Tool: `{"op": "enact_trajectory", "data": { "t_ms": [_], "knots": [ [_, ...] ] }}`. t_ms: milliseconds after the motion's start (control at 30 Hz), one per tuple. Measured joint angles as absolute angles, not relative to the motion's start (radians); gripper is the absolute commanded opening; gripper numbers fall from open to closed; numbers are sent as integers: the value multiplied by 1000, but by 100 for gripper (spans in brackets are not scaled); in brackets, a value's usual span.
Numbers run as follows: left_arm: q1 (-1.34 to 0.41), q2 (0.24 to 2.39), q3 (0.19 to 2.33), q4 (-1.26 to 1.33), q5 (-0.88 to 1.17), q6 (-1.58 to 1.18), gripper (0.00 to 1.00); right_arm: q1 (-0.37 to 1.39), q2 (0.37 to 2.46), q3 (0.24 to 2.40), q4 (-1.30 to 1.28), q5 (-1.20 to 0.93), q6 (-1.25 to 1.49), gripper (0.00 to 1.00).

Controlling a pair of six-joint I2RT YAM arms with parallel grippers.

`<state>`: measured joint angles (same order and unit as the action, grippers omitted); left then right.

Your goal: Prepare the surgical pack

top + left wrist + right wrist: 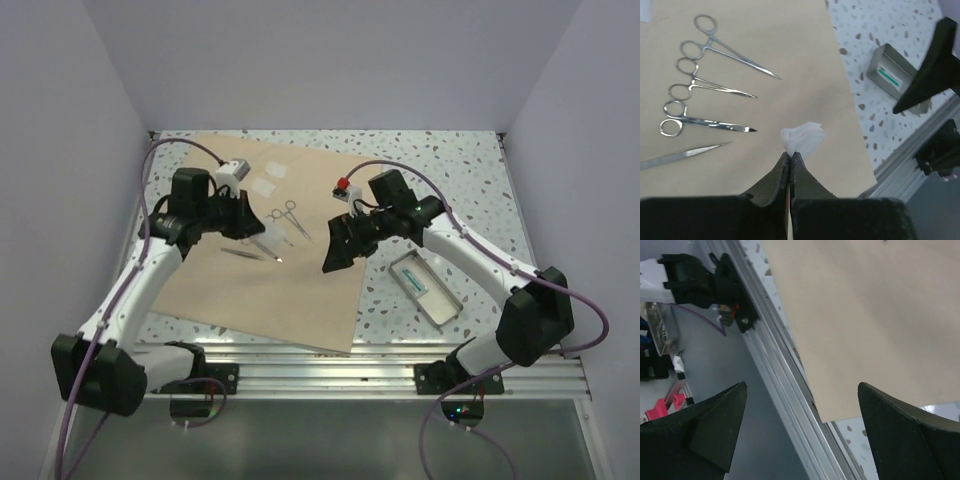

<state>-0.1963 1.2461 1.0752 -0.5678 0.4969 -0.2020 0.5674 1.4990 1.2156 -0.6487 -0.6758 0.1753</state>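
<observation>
Pinching a white wad, the left tool is closed above the wrap, which lies flat on the desk. Forceps lie at that tool's 2 o'clock. The right tool gapes wide and empty over the wrap's edge, with the tray at its 4 o'clock from above.

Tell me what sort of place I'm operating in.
Probably a robotics test cell mocked up as a surgical prep bench: plain walls enclose a speckled table, a tan wrap sheet carries scissors-like instruments, and a small metal tray sits beside it.
</observation>
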Motion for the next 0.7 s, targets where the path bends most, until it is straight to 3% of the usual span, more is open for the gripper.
{"op": "enact_trajectory", "data": {
  "t_ms": [300,700],
  "knots": [
    [-315,860,891,-558,680,-278,0,657,1478,1266,-583,-857,160,98],
    [-337,817,838,-562,751,-342,0,708,1599,1472,-620,-912,110,92]
  ]
}}
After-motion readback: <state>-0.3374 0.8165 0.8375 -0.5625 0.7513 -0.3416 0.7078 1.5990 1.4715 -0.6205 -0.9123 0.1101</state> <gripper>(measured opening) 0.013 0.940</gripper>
